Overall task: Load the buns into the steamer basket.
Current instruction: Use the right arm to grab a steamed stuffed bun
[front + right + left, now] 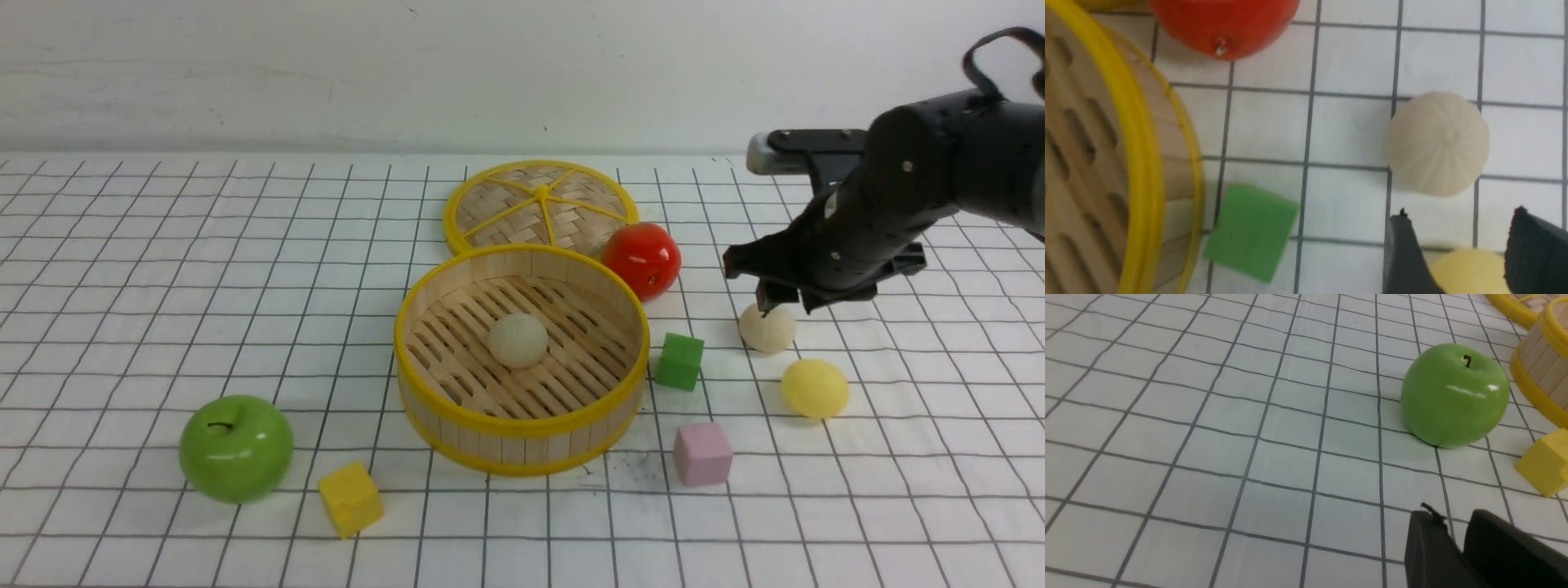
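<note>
While 1 bun [517, 340] lies inside the steamer basket [522, 445], the right gripper [782, 304] hangs wide and empty over a beige bun [768, 330] right of it; the left gripper [1457, 547] is pinched nearly together.

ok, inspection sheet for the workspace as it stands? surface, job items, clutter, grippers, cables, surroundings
Surface: white gridded table; dark smudges by the basket's front.
Job's things: steamer basket upright, uncovered; one beige bun inside; second beige bun and yellow bun on the table to its right.
Clutter: lid flat behind the basket; red fruit; green apple; green cube; pink cube; yellow cube.
Grippers: right gripper open, empty, just above the second beige bun; left gripper looks shut, empty, near the green apple.
Cables: black loop on the right arm.
Surroundings: plain pale wall; nothing else seen.
</note>
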Robot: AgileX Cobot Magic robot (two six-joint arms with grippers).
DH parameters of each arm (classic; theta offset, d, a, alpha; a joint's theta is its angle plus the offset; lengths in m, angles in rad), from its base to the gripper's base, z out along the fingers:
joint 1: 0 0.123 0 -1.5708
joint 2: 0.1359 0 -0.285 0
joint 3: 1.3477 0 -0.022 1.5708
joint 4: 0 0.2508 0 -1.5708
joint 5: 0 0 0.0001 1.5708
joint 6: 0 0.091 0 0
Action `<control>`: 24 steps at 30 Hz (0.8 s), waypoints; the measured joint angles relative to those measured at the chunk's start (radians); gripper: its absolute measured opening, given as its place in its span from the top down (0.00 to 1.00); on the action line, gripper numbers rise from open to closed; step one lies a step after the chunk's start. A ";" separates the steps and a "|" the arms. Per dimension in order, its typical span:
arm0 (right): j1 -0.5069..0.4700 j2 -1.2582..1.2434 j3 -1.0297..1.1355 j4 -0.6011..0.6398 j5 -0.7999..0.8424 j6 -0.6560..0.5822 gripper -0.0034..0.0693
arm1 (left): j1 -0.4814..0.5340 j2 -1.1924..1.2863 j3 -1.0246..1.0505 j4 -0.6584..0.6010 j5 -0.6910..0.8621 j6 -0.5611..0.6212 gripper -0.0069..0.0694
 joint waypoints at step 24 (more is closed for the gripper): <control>-0.036 0.196 -0.114 -0.036 -0.068 0.003 0.72 | 0.000 0.000 0.000 0.000 0.000 0.000 0.73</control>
